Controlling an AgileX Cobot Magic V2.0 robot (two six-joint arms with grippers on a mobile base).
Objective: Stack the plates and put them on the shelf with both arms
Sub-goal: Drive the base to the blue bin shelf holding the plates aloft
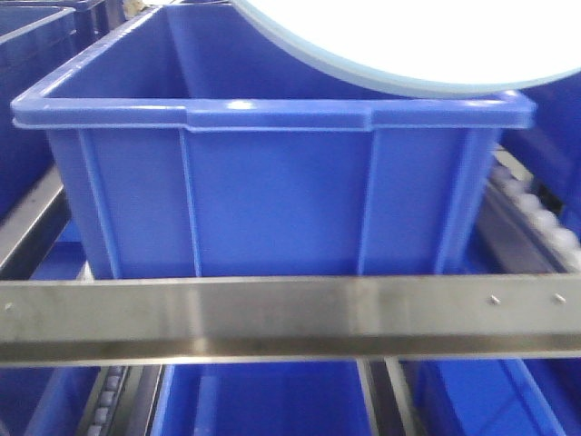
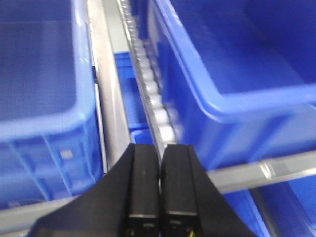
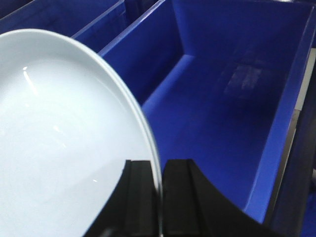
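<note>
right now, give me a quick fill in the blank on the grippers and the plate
The right gripper grips the white plate by its ____.
The plate hangs over a ____ bin.
The left gripper is shut and holds ____.
Missing words: rim; blue; nothing.

A glossy white plate (image 3: 59,148), tilted with its rim pinched in the right claw (image 3: 159,173), hangs over a blue bin (image 1: 272,200) behind the level, brushed-steel shelf (image 1: 272,313).
</note>
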